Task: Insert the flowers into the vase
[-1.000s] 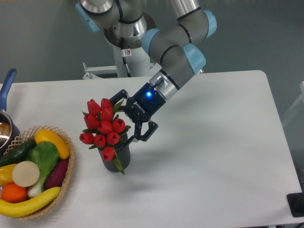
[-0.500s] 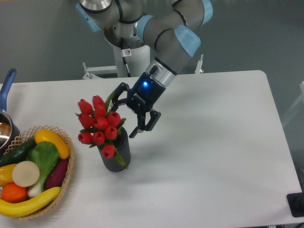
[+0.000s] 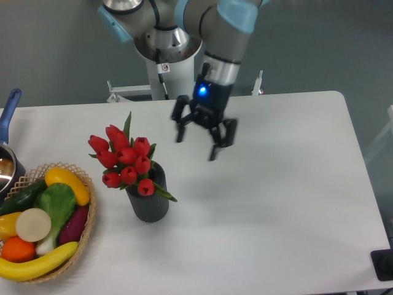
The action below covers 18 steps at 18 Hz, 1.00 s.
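Observation:
The flowers [image 3: 124,158], a bunch of red tulip buds with green leaves, stand in the dark grey vase [image 3: 149,202] at the left of the table and lean a little to the left. Their stems are hidden inside the vase. My gripper [image 3: 198,143] hangs above the table up and to the right of the bunch, well apart from it. It is open, its fingers point down and nothing is between them.
A wicker basket [image 3: 87,221] of fruit and vegetables sits at the front left, close to the vase. A pot with a blue handle [image 3: 8,110] is at the left edge. The arm's base [image 3: 162,55] stands behind the table.
My gripper has let go of the flowers and moved up and to the right, away from the vase. The bunch has settled lower in the vase and leans left.

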Each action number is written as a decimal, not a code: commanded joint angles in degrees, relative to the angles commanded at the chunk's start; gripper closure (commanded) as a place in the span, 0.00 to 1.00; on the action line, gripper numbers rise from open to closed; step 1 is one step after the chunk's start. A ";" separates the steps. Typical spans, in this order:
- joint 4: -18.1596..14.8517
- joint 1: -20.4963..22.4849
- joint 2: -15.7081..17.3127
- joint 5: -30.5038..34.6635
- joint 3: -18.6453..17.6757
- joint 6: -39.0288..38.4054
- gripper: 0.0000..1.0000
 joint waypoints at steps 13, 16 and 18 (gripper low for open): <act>-33.04 11.16 2.90 7.82 14.77 28.27 0.00; -39.11 13.02 2.73 10.62 17.58 35.67 0.00; -39.48 12.93 2.55 11.16 17.77 35.95 0.00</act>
